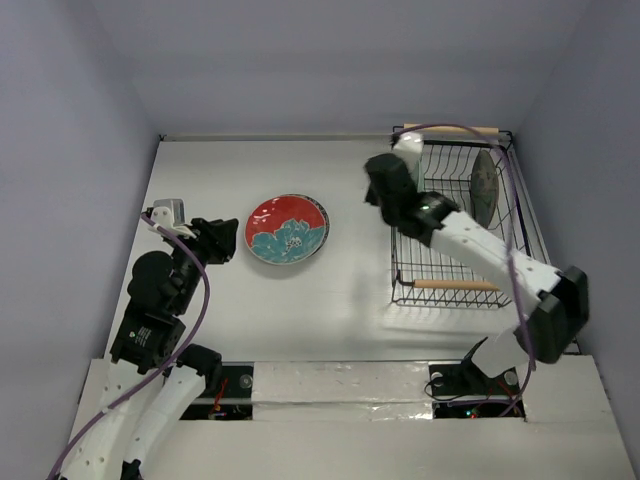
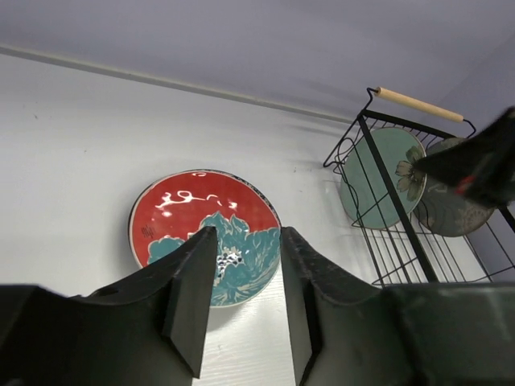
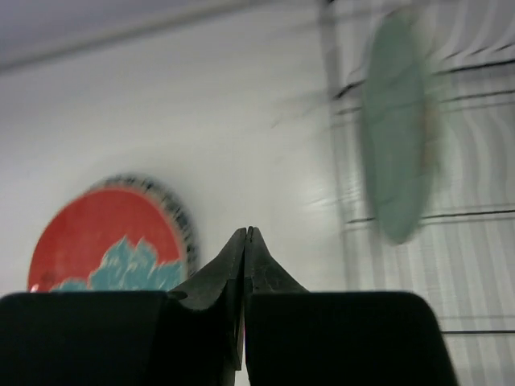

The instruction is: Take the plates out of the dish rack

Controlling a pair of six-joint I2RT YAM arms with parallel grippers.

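Standing at the right side of the white table (image 1: pixel 350 310), the dish rack (image 1: pixel 420 270) is a black wire basket with a wooden handle (image 1: pixel 455 285) at its near end and another at its far end. Two plates are upright in its slots. The mint plate (image 2: pixel 378 181), with a flower on its face, is nearer the open table. The dark plate (image 2: pixel 451 213) stands well to its right, across a wide gap. From the left wrist, the rack's wires cross in front of both plates. Part of the right arm also covers the top of the dark one.

The red plate (image 1: pixel 287 229) lies flat on the table between the two arms, well apart from the rack. The rim of a lower plate (image 1: pixel 323 214) shows beneath it at its right edge.

The left gripper (image 2: pixel 248 233) hangs just left of the red plate. Its jaws are parted with a clear gap, they hold nothing, and the plate shows between them. The right gripper (image 3: pixel 245 235) sits at the rack's left edge, near the far end. Its fingers are pressed together with nothing between them. In the blurred right wrist view, the mint plate is up to the gripper's right in front of the rack's wires. The red plate is low to its left. The gripper touches neither plate.
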